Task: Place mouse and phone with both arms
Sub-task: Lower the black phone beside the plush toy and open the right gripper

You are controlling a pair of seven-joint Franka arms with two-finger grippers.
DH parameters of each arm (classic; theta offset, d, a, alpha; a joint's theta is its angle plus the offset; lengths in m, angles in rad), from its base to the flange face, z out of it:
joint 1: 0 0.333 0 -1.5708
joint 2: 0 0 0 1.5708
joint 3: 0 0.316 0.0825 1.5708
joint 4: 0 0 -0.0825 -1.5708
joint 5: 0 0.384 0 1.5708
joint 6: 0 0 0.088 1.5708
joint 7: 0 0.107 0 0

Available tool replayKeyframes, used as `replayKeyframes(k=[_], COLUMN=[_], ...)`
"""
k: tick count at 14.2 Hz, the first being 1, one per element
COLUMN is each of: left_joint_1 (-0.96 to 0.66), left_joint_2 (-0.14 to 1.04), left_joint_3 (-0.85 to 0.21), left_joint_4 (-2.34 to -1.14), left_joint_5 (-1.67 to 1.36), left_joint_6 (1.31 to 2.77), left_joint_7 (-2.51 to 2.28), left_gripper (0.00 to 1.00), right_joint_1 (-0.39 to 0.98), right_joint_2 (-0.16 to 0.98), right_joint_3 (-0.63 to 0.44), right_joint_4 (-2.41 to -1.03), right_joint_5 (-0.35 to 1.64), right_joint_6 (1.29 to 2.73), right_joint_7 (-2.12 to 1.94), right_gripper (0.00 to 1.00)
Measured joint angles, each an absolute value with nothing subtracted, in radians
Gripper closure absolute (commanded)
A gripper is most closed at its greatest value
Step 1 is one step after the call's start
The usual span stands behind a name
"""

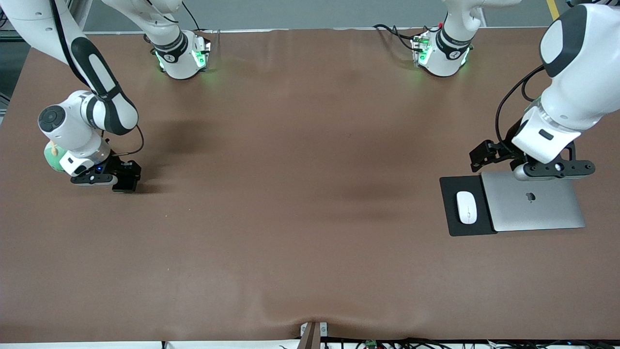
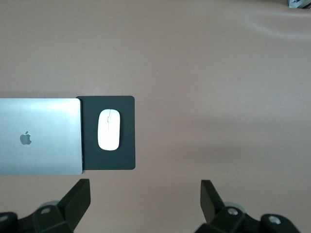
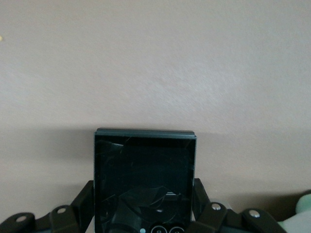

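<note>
Even overhead light, bright, no harsh glare. Soft dark shadows on the tabletop under both arms. Green glow by the bases. Front view sharp; right wrist view slightly soft, phone glossy with reflections.

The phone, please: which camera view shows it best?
The right wrist view: the phone fills the foreground, glossy black, clamped between the right gripper's fingers. In the front view that gripper hides it, so it cannot be made out. The left wrist view shows none of it.
</note>
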State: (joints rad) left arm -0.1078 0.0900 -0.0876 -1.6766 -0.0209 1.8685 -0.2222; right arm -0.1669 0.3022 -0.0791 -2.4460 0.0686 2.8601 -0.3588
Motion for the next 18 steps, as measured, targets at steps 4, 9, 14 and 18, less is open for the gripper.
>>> replayKeyframes(k=[4, 9, 14, 18], left_joint_1=[-0.108, -0.109, -0.106, -0.102], left_joint_2=[0.089, 0.077, 0.068, 0.067], left_joint_3=[-0.104, -0.127, -0.126, -0.123], left_joint_4=[-1.670, -1.669, -1.642, -1.616], left_joint_5=[-0.019, -0.015, -0.014, -0.014], left_joint_6=[1.815, 1.771, 1.738, 1.734], left_joint_7=[-0.226, -0.256, -0.260, -0.260], left_gripper=[0.00, 0.00, 0.00, 0.00], right_joint_1=[-0.176, -0.176, -0.164, -0.151], right_joint_2=[0.318, 0.337, 0.260, 0.076], right_joint_3=[-0.079, -0.078, -0.068, -0.062], right_joint_4=[-2.447, -2.448, -2.422, -2.361], right_joint_5=[0.069, 0.093, 0.099, 0.100], right_joint_6=[2.870, 2.870, 2.827, 2.693], right_joint_7=[-0.368, -0.368, -0.355, -0.351], right_gripper=[0.43, 0.00, 0.00, 0.00])
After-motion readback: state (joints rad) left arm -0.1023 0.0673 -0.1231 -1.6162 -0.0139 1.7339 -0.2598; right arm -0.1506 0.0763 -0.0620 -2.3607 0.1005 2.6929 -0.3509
